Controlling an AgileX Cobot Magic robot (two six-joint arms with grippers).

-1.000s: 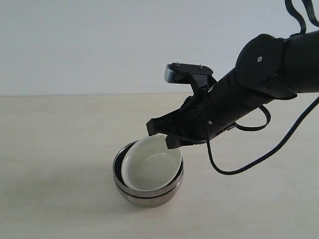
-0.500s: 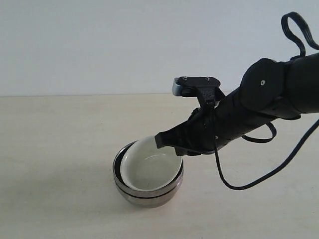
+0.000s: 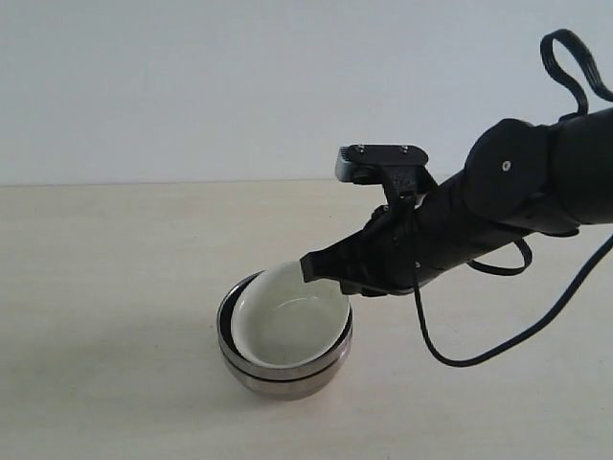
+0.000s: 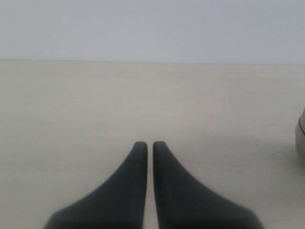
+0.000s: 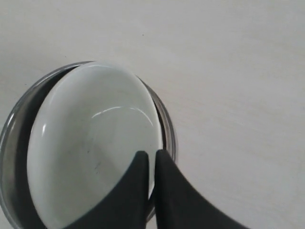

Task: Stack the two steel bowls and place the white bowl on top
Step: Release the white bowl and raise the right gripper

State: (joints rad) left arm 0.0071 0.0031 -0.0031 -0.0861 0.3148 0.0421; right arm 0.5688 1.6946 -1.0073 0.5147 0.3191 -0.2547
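The two steel bowls sit nested on the table, their rims ringing the white bowl. The glossy white bowl rests inside them, tilted, with its far-right edge raised. My right gripper is shut with nothing between its fingers, its tips just over that raised edge. In the right wrist view the right gripper hangs above the white bowl at its rim. My left gripper is shut and empty over bare table. A sliver of a steel bowl shows at that view's edge.
The pale tabletop runs out on all sides of the stack to a plain wall behind. A black cable loops below the right arm, above the table.
The right gripper's jaws have stayed shut, and the arm has drawn back slightly to the right. The bowls have stayed put.
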